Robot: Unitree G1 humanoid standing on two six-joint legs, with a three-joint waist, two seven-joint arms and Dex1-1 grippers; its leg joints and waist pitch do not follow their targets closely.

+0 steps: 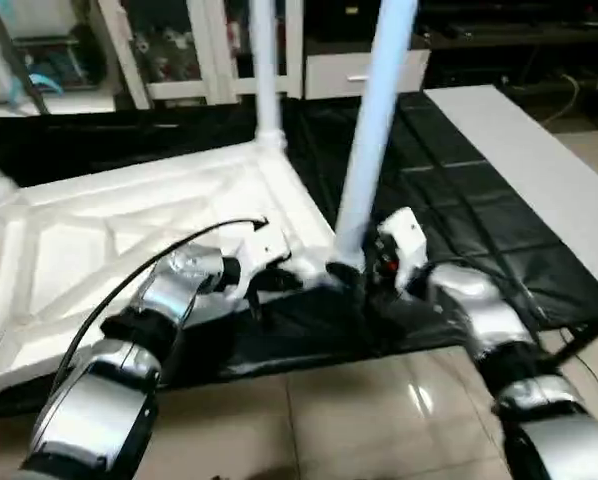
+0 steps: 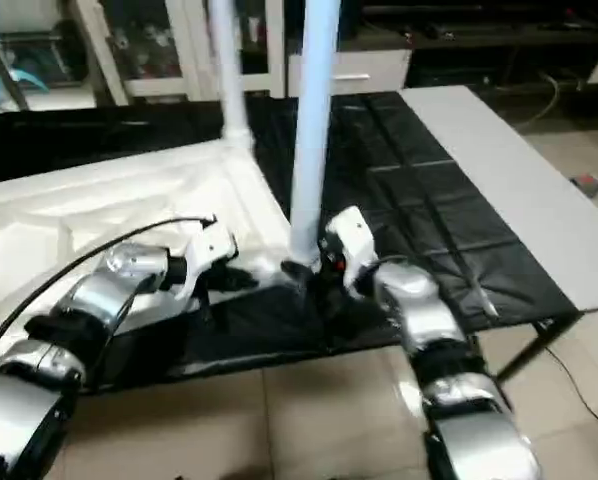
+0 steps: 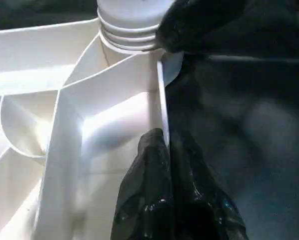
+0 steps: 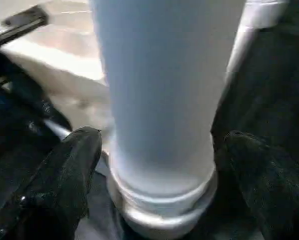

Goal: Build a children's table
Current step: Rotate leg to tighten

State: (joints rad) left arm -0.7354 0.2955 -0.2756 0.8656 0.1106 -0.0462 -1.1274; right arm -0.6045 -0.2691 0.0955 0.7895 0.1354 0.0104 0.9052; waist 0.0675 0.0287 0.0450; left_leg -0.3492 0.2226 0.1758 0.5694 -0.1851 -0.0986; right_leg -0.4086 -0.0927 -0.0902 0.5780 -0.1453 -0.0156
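Right tool (image 4: 159, 145) gapes around the upright leg (image 1: 374, 130); left tool (image 3: 164, 150) pinches the tabletop rim (image 3: 162, 100).

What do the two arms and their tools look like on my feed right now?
Both forearms are glossy silver shells split by black joint bands. A thin black cable arcs over the left forearm to its wrist. Each wrist carries a white blocky housing, the one on the right arm showing a small red spot. The left tool and right tool each have two black fingers with rounded, shiny tips.
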